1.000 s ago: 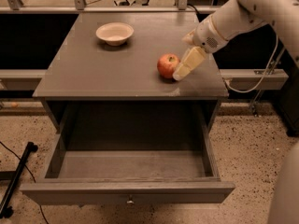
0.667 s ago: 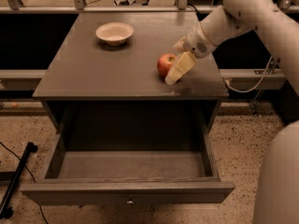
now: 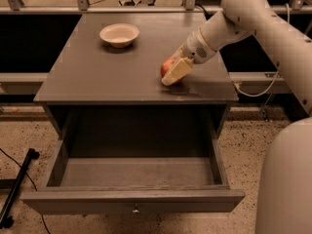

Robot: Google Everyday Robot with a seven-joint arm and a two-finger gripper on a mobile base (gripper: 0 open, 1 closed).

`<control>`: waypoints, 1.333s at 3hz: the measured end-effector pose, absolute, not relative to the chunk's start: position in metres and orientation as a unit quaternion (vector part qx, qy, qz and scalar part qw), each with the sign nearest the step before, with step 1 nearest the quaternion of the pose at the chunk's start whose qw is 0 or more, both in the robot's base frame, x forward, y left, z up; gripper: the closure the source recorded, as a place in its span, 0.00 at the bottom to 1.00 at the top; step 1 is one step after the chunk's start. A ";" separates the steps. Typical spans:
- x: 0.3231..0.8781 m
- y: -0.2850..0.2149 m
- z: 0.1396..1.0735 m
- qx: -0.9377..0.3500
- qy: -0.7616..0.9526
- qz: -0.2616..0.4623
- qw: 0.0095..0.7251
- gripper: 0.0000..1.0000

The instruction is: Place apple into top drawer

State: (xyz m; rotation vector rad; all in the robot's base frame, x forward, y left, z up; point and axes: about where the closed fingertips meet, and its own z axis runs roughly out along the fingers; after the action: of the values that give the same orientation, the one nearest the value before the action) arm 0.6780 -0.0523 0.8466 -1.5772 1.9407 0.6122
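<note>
A cream-white bowl (image 3: 119,34) sits back-left on the grey table (image 3: 97,79), well apart from the gripper (image 3: 170,74) at front right. A black rod (image 3: 19,189) lies on the floor (image 3: 29,135).

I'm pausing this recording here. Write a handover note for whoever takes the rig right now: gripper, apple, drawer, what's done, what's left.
Gripper: down at the cabinet top, right against the apple and partly hiding it. A grasp cannot be confirmed.
Apple: on the cabinet top, right of centre, near the front edge.
Top drawer: pulled open below, nothing visible inside.
Bowl: back left, apart from the apple.
Done: drawer open, gripper at the apple.
Left: secure the apple, lift it, bring it over the drawer, lower and release.
</note>
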 end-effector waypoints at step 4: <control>0.610 -0.029 0.923 -0.632 0.666 0.216 0.333 1.00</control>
State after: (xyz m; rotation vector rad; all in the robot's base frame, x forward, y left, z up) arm 0.6096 -0.0291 0.9229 -1.6494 1.7384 0.5631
